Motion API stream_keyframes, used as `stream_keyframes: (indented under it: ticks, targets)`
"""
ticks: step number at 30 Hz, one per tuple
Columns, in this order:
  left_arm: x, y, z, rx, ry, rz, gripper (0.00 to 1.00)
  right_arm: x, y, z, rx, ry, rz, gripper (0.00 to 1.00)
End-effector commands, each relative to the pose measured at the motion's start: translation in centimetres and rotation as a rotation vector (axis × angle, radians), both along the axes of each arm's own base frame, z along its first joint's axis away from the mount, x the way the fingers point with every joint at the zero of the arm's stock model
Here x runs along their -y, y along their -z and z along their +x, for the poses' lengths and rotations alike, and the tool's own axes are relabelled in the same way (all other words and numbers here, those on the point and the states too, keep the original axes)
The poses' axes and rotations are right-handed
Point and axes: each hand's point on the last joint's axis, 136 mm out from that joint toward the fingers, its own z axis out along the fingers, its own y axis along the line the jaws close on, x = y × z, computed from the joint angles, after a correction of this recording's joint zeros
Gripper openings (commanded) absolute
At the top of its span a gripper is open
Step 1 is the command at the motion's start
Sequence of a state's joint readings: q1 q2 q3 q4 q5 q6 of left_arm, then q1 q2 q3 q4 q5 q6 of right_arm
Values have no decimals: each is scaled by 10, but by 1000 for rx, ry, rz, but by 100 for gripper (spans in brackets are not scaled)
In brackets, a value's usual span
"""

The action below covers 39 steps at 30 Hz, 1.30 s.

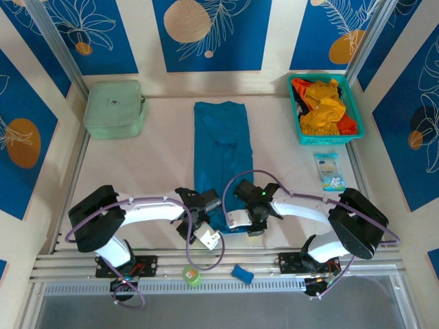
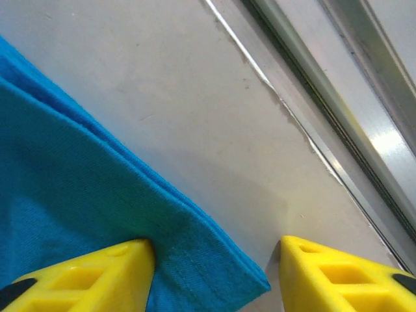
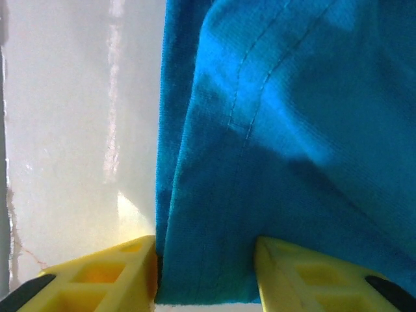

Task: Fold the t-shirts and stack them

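Wrist views: the lower edge crops the fingers of the left gripper (image 2: 218,279) and right gripper (image 3: 205,279); the right one does not pinch the cloth yet. Top view: both cover the blue shirt's (image 1: 221,147) near end. Packet (image 1: 330,171) print: unreadably small.

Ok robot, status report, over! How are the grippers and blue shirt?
Left gripper open, straddling blue t-shirt corner. Right gripper open across its hem. Shirt flat, folded lengthwise. Nothing in the way.
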<state>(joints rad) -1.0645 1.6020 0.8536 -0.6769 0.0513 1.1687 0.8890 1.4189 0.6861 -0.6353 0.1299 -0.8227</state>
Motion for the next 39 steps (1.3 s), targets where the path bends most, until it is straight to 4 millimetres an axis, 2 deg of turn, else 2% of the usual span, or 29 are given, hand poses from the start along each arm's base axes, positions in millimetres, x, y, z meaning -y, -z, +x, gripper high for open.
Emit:
stream_keyframes:
  ticks: [1, 6, 11, 13, 18, 23, 25, 29, 32, 39]
  targets:
    - [6, 34, 43, 179, -24, 2, 47, 11, 13, -20, -95, -1, -55, 40]
    - [13, 43, 61, 236, -57, -15, 30, 13, 14, -24, -108, 6, -57, 26]
    - [17, 43, 69, 273, -77, -30, 0, 15, 10, -26, -111, 9, -58, 9]
    - [19, 35, 71, 285, -89, -49, 0, 17, 6, -29, -116, 7, -60, 0]
    - [21, -1, 69, 314, -126, -138, 0, 12, -12, -37, -101, -11, 2, 0]
    - [22, -46, 59, 343, -165, -238, 0, 2, -43, -52, -107, -30, 128, 0]
    - [23, -64, 60, 364, -197, -292, 0, -1, -56, -50, -74, -30, 174, 0]
    - [27, -91, 76, 441, -223, -372, 0, -7, -81, -28, 19, -3, 255, 0]
    - [29, -110, 95, 481, -252, -400, 0, -10, -101, -1, 89, 37, 299, 0]
    - [33, -141, 144, 540, -296, -440, 0, 0, -132, 77, 239, 158, 309, 0]
